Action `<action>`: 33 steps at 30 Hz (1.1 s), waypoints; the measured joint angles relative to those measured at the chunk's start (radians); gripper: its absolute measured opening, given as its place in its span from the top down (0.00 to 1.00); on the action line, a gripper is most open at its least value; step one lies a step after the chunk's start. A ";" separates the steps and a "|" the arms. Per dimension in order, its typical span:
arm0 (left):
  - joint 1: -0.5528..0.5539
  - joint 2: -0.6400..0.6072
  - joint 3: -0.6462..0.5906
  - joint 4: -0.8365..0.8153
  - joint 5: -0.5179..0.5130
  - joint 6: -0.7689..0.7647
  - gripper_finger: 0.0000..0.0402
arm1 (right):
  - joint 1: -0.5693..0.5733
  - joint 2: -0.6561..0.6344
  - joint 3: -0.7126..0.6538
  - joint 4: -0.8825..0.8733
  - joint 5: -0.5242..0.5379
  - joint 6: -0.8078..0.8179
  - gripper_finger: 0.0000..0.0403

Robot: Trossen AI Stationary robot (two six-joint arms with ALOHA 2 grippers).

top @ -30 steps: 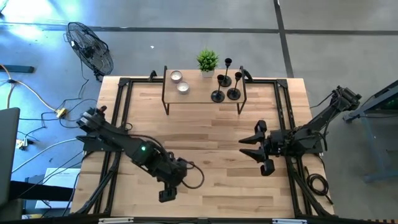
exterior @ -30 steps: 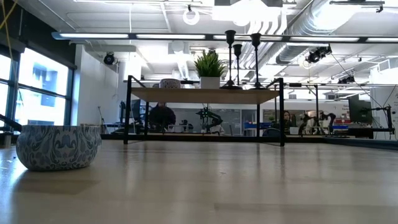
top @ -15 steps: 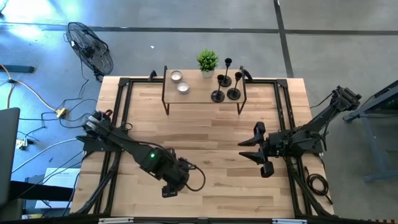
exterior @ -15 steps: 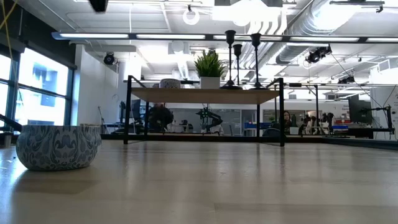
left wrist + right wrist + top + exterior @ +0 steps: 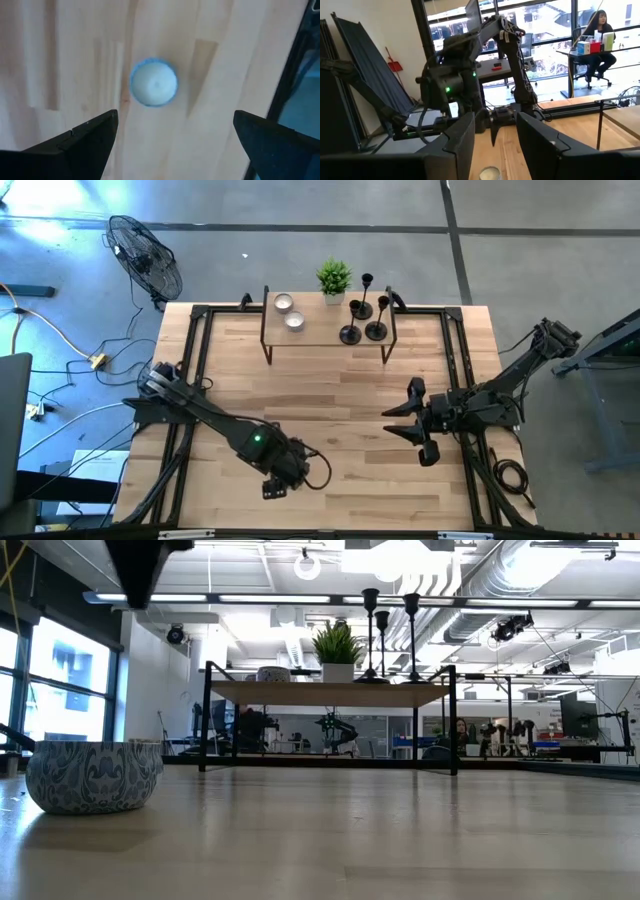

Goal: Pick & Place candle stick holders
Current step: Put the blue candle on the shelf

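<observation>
The 3 candle stick holders (image 5: 362, 312) stand well apart from both open, empty grippers (image 5: 275, 489) (image 5: 418, 425).

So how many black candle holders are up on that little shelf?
3. All stand at the right end of the small shelf: one candle holder at the front, one beside it nearer the edge, and one behind them by the plant. None look hidden.

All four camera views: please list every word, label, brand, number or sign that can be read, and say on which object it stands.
No text can be read in any view.
Boxes on the desk beside the seated person: printing, if any, too small to read.
Candle stick holders, plant, patterned bowl: no labels seen.
Left gripper, right gripper: no markings seen.
</observation>
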 joint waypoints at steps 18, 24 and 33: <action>0.000 0.025 -0.175 0.228 0.022 -0.099 0.03 | 0.000 0.000 0.000 -0.010 -0.002 0.003 0.65; 0.000 0.025 -0.176 0.239 -0.002 -0.141 0.03 | 0.000 0.000 0.000 -0.010 0.003 0.023 0.65; 0.000 0.035 -0.175 0.165 -0.004 -0.254 0.03 | 0.000 0.000 0.000 -0.021 0.011 0.045 0.65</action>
